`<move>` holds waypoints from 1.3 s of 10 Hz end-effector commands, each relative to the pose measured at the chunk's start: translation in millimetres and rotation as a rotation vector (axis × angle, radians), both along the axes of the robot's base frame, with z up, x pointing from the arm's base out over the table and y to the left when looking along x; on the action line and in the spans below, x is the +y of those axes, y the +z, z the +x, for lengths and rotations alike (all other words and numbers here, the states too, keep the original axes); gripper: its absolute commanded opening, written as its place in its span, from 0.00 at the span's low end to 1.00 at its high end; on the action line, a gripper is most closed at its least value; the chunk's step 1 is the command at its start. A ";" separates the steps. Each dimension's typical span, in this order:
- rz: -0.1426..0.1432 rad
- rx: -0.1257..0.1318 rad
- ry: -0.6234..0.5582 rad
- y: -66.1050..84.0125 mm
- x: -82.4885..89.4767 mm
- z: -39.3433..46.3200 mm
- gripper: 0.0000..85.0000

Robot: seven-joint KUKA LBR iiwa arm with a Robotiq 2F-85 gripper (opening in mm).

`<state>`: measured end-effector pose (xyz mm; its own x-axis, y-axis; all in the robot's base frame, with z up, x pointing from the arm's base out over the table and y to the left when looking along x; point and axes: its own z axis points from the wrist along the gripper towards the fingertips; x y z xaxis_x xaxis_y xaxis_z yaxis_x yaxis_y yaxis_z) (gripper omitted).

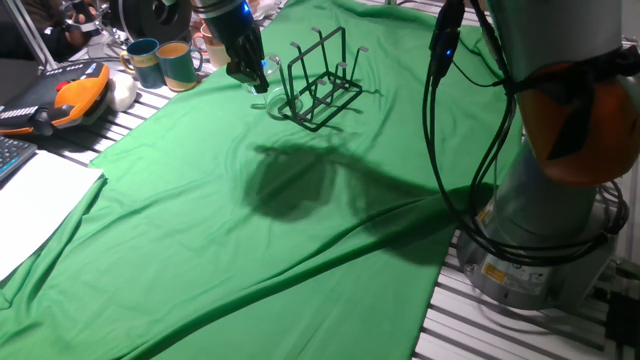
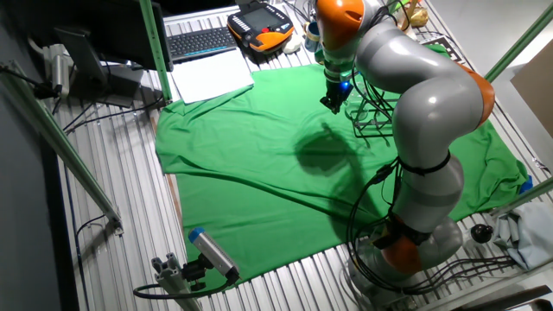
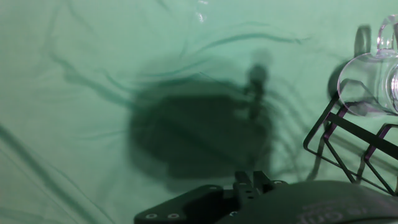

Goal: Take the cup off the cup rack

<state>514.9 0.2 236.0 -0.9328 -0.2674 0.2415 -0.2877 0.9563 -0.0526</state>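
cup is see-through glass, sits at the end of the cup rack, seen in hand view lying on its side over the rack's black wire, mouth facing the camera, long axis roughly horizontal along the rack, handle loop up above it. Cup is not yet off the rack by the look of it

in one fixed view the glass is barely readable, just a faint glint at the rack's left end, right under the gripper. Gripper hangs just beside that end of the rack, above the green cloth

key relation: in hand view the cup lies off to the right edge and upper half, not centred, so the hand needs to shift sideways toward the rack before closing, my guess

gripper opening: nearly shut, fingertips are visible close together in hand view, dark and small in the fixed views. Nothing visibly held

further from the rack: teal-and-tan mugs off to its left beyond the cloth edge, orange pendant past those
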 end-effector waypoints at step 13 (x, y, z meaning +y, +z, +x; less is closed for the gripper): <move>-0.006 -0.006 -0.008 -0.2 0.4 -0.1 0.20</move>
